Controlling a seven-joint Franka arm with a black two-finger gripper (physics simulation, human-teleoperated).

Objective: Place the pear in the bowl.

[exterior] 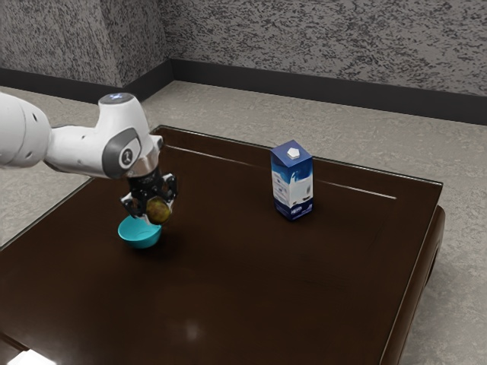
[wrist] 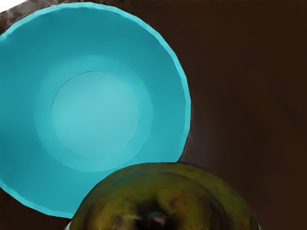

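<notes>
Turquoise bowl (exterior: 139,235), toward the exterior view's left: upright on the table (exterior: 228,281), mouth up, ready to receive. Just beyond it, rightward, the claw (exterior: 157,208): parted only by the fruit's width, its two fingers grip the pear (wrist: 163,191) from opposite sides. I hold the fruit raised, presumably to clear the rim; in the wrist view it overlaps the bowl's edge, so I judge a small shift inward must precede release. Farther right, the carton (exterior: 292,182) stands upright, well apart from my work.

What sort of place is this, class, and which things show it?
Probably an indoor room, perhaps a lounge: patterned walls, a dark skirting board, and a dark table on a grey floor.
</notes>
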